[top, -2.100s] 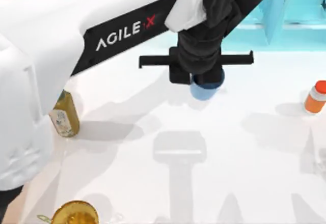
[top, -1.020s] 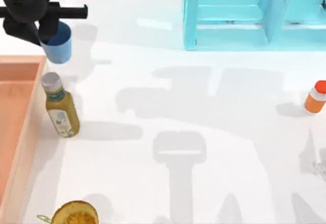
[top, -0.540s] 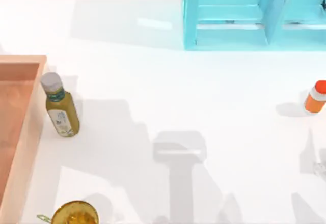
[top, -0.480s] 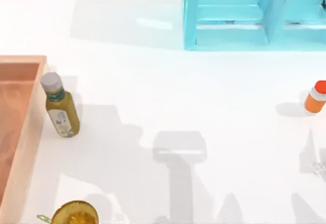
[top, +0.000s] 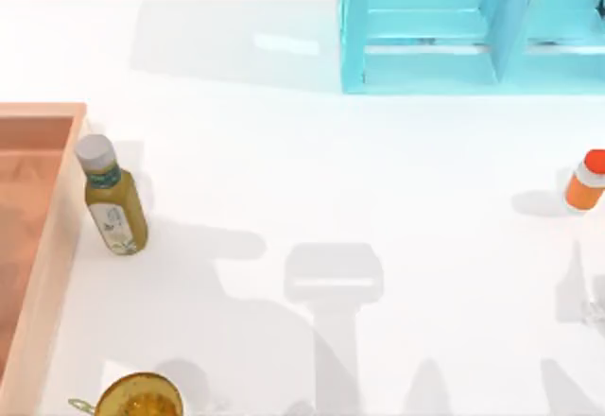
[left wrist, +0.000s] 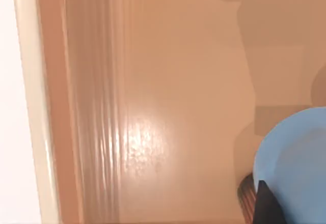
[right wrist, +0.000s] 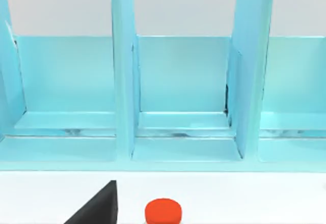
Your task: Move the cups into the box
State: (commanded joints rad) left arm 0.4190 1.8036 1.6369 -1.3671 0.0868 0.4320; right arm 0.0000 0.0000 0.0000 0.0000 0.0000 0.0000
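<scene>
Left claw (left wrist: pixel 293 211) clenched on blue cup (left wrist: pixel 298 163), judging by the dark fingertip (left wrist: pixel 266 207) pressed against its side. Cup hanging over floor of box (left wrist: pixel 168 107), inside the raised wall.

Step in hand, by judgement: set-down.
- Lower straight, cup kept upright, until base meets floor.
- Release only after contact; dropping from height risks a tip or a roll.
- Keep off the wall; room to spare toward the middle.
- Withdraw vertically, so as not to drag the cup.

On tabletop (top: pixel 378 199), just beside box: green-yellow bottle (top: pixel 112 199). Exit path best kept high above it.

Right claw (right wrist: pixel 97 208) parked facing cyan shelf (right wrist: pixel 183 91), near orange bottle (right wrist: pixel 163 211); state cannot be told.
</scene>
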